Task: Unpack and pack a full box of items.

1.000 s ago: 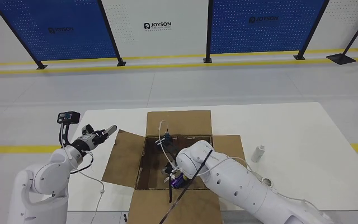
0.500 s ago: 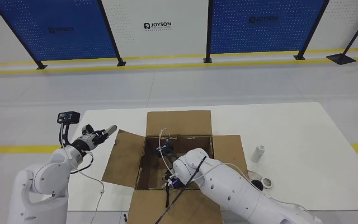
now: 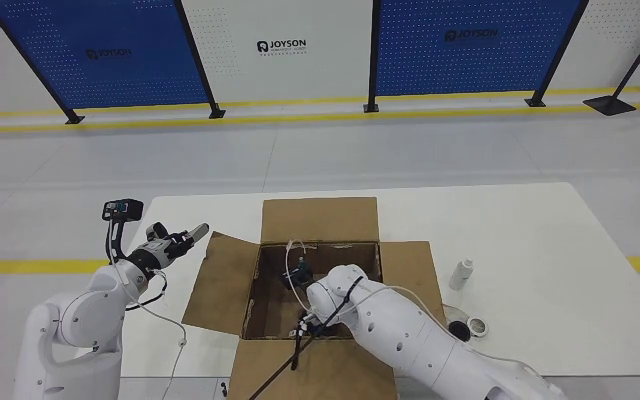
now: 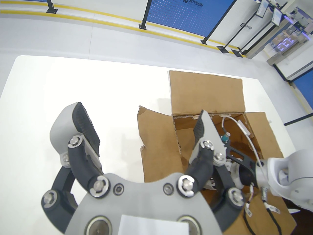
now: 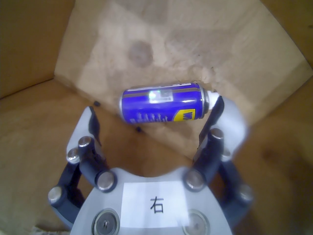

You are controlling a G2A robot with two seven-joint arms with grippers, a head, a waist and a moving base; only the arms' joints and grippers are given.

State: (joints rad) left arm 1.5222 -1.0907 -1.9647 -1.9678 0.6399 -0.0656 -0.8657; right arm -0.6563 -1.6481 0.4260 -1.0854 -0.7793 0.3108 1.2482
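An open cardboard box [image 3: 320, 218] stands mid-table with its flaps spread. My right arm [image 3: 380, 320] leans down into it. On the box floor [image 5: 183, 37], close to a wall, lies a blue spray can [image 5: 163, 105] on its side. My right gripper [image 5: 154, 106] is open just above the can, one finger past each end, and its fingertip [image 5: 220, 103] is at the can's nozzle. My left gripper [image 4: 140, 110] is open and empty, held above the table left of the box [image 4: 206, 94]; the top view shows the left gripper [image 3: 190, 236] there too.
A small white bottle [image 3: 461, 273] stands on the white table [image 3: 560, 230] right of the box. Two small round pieces [image 3: 470, 328] lie nearer the front edge. A white cable [image 4: 240, 128] hangs from the right arm inside the box.
My right arm has slid left and lower into the box, and the blue can seen at its wrist from above is now hidden. The left arm has not moved.
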